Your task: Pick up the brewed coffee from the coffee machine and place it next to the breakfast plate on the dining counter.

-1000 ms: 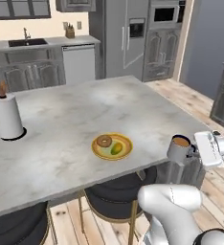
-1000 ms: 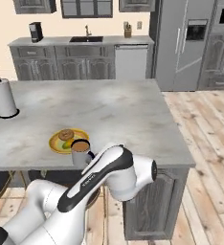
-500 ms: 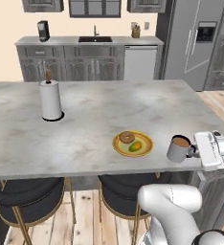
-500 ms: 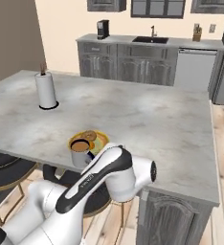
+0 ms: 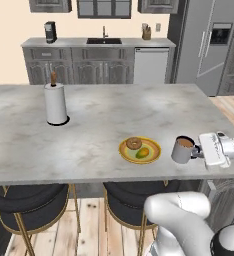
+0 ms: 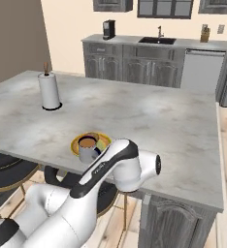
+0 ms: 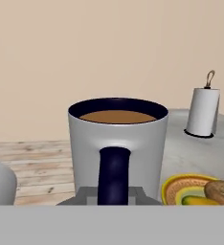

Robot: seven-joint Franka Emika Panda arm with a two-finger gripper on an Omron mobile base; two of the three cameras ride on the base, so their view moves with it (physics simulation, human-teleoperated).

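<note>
Gripper (image 5: 198,151) clamped on smooth grey metallic mug (image 5: 183,149), beside round yellow-rimmed plate (image 5: 140,150), over marbled counter (image 5: 99,125).

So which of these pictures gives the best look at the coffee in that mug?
The hand view: the mug looms close, with brown coffee just below its rim and the dark handle facing the camera. In the left base view it is small, held beside the breakfast plate. In the right base view it sits before the plate, partly behind the arm.
</note>
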